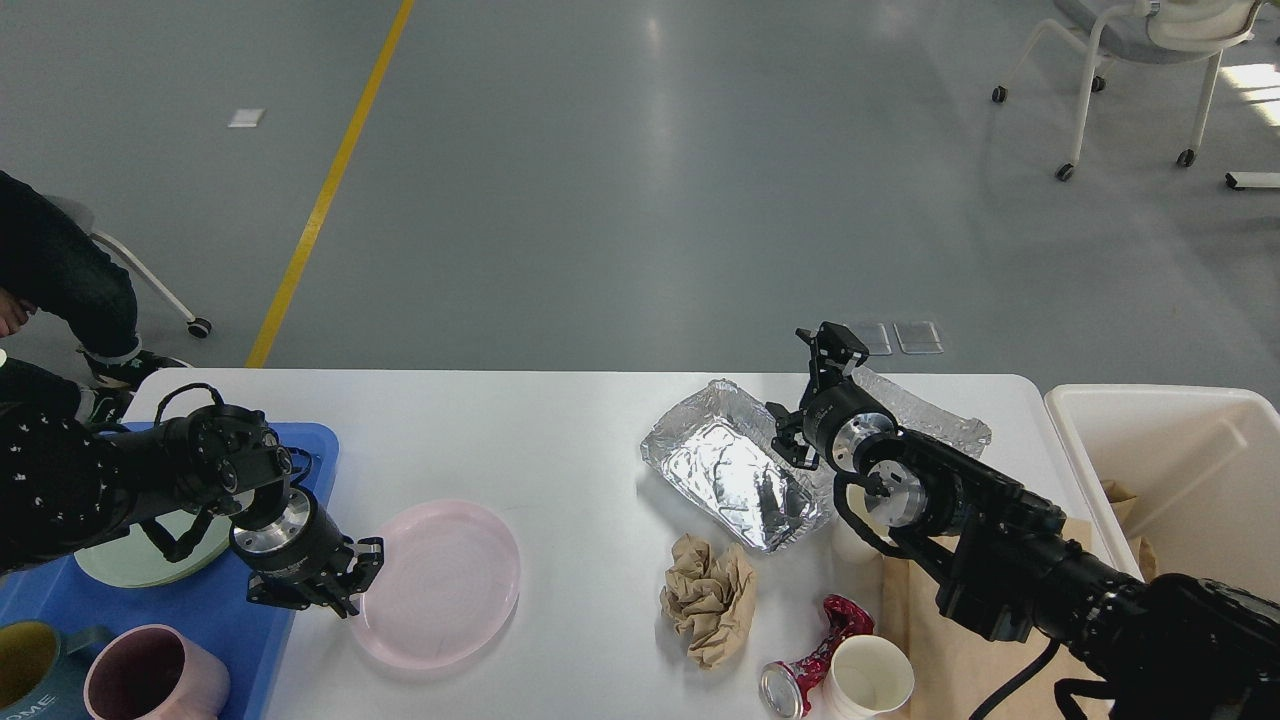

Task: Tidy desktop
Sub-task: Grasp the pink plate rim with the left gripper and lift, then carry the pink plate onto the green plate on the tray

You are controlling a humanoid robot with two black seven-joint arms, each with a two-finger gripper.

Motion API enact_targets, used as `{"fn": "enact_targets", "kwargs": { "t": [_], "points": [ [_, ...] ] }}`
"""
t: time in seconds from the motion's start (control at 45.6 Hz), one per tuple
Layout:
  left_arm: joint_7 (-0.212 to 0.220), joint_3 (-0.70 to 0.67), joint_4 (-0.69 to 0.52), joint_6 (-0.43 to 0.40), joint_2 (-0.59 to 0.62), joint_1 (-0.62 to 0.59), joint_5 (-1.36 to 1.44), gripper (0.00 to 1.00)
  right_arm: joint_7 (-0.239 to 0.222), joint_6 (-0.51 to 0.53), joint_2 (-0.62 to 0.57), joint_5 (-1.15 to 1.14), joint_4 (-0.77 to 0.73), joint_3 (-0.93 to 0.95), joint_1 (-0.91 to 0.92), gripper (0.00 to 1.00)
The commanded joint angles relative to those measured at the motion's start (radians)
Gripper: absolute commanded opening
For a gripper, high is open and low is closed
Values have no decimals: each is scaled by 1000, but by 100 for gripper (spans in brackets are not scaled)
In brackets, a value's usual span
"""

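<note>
The white desktop (560, 420) fills the lower half of the head view, its far edge running across the middle of the frame. At its left end a blue tray (215, 610) is seen, holding a pale green plate (130, 560), a pink mug (150, 685) and a dark blue mug (30, 670). The left gripper (352, 580) is placed at the left rim of a pink plate (440, 585), which lies on the desktop just beside the tray; the fingers appear to be clamped on that rim. Near the middle right, a crumpled foil tray (735, 475) is found, with a wad of brown paper (708, 595) in front of it. A crushed red can (815, 660) and a white paper cup (872, 680) are set close together at the near edge, the two seeming to touch. The right gripper (835, 350) is held raised over the far side of the foil tray; its fingers are apart. A flat brown paper sheet (925, 650) is partly hidden under the right arm. A cream-white bin (1180, 420) stands just past the desktop's right end.
</note>
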Motion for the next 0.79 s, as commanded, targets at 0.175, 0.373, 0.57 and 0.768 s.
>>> {"fn": "enact_targets", "kwargs": {
  "t": [0.175,0.373,0.57,0.768],
  "points": [
    [1,-4,0,-44,11,-20,2,0,0,0,0,0,1,0,0,100],
    [1,2,-17,-128,40,-138,3,0,0,0,0,0,1,0,0,100],
    [1,-8,-78,-214,133,-251,6,0,0,0,0,0,-1,0,0,100],
    [4,-9,-94,-219,205,-334,6,0,0,0,0,0,1,0,0,100]
  ]
}}
